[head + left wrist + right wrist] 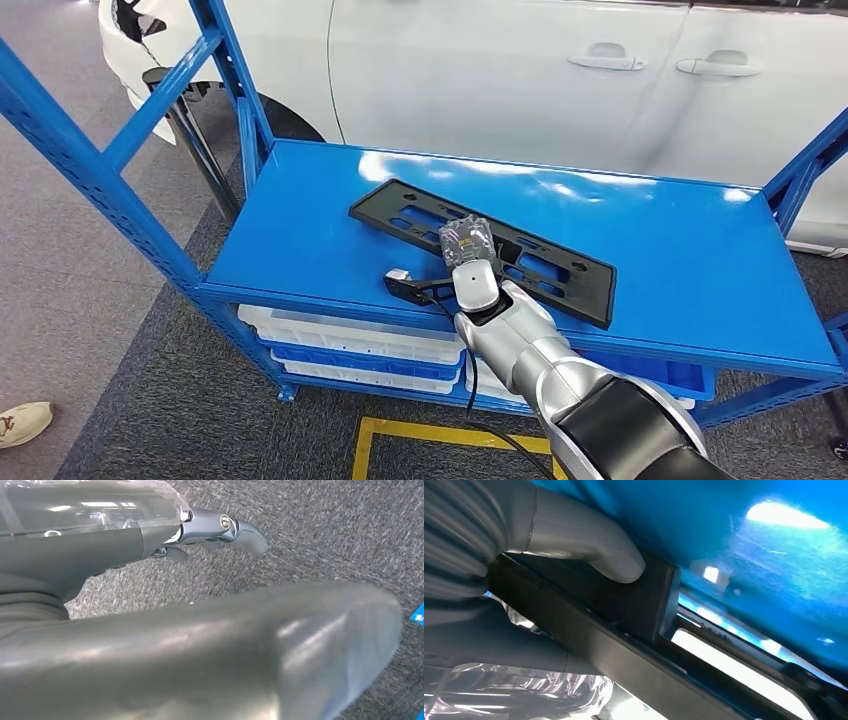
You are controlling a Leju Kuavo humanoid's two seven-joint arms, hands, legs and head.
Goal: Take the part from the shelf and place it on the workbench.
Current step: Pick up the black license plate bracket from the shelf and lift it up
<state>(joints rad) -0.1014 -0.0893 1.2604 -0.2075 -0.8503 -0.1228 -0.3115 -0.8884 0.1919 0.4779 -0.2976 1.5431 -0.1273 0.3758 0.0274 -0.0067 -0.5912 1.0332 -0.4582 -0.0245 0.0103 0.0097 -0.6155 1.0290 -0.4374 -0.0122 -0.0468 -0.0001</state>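
No legible text or labels

matt black plastic part, glossy blue metal shelf

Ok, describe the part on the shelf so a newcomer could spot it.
Find the blue metal shelf beside the white car. On its top board lies a long flat black plastic frame with rectangular cutouts, the right hand gripping its middle. Nothing else up there is black and slotted.

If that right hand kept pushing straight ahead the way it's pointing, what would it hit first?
The right hand already touches the black part. Beyond it lies bare blue shelf top, then probably the white car, though depth is unclear.
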